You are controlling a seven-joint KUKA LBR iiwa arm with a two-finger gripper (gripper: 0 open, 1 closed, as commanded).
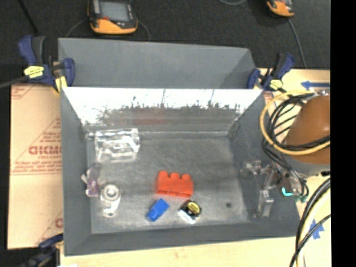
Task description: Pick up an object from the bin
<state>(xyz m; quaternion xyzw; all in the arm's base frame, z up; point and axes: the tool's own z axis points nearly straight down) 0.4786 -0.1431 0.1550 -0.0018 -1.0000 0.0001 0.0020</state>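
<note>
My gripper (257,187) hangs over the bin's right slope, open, with nothing between its fingers. Nearest to it, on the bin floor to its left, lies a small black, yellow and white thing (190,211). A small blue block (157,209) sits just left of that one. Behind these two rests an orange-red toy brick (174,184) with studs on top. All three lie apart from the gripper.
A clear plastic box (117,144) stands at the back left of the floor. In the front left corner lie a small clear round piece (110,198) and a pale purple clear piece (90,182). The arm with its cables sits over the right rim.
</note>
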